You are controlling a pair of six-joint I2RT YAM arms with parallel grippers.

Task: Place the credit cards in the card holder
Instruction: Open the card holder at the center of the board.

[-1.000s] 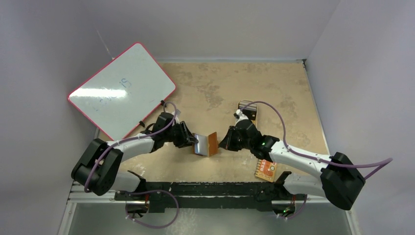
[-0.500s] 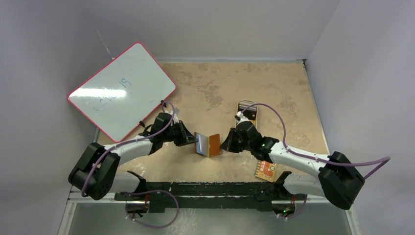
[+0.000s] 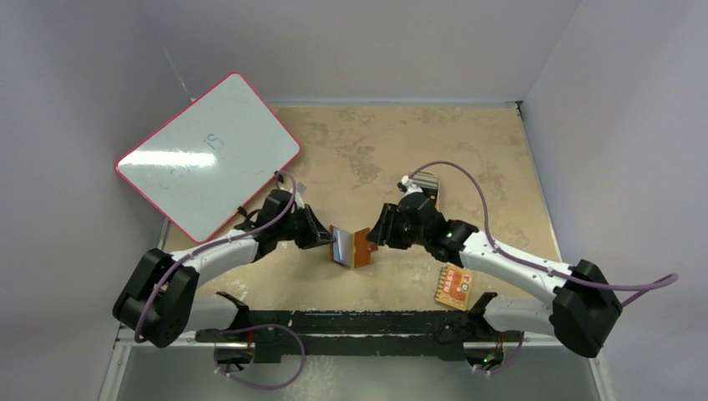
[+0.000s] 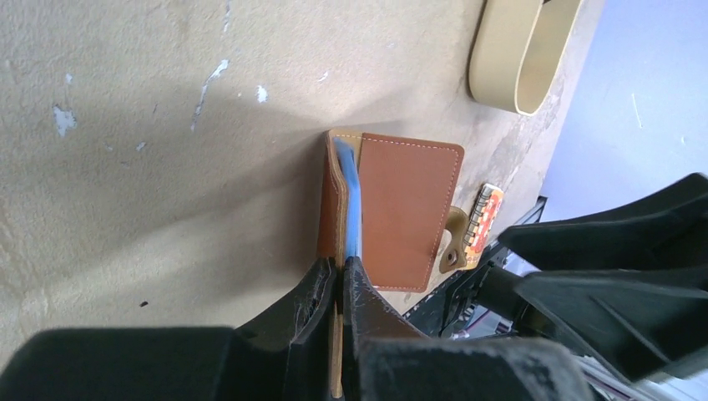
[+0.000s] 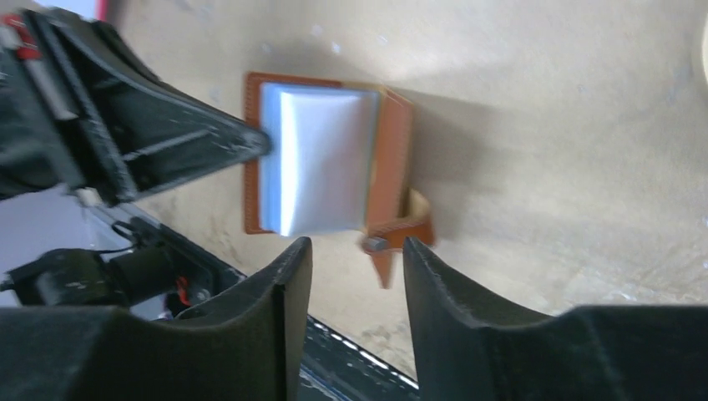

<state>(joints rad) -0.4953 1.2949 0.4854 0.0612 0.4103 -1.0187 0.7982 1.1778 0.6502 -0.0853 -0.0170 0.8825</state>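
The card holder (image 3: 351,247), a brown leather wallet, stands half open on its edge on the tan table, with its bluish clear pockets facing the right arm. My left gripper (image 3: 326,240) is shut on one flap, which is pinched between its fingertips in the left wrist view (image 4: 342,266). My right gripper (image 3: 373,238) is open and empty, right beside the wallet's other flap. In the right wrist view the wallet (image 5: 317,163) lies just beyond the open gripper (image 5: 355,246), and its snap tab (image 5: 388,242) hangs between the fingertips. No black credit card shows clearly.
A tan oval dish (image 3: 427,180) sits behind my right wrist, partly hidden; it also shows in the left wrist view (image 4: 522,50). An orange-red spiral notebook (image 3: 453,286) lies near the front edge under the right arm. A pink-rimmed whiteboard (image 3: 209,154) leans at the back left.
My right gripper has risen slightly beside the wallet's right flap and is opening. My left gripper has closed on the wallet and shifted slightly.
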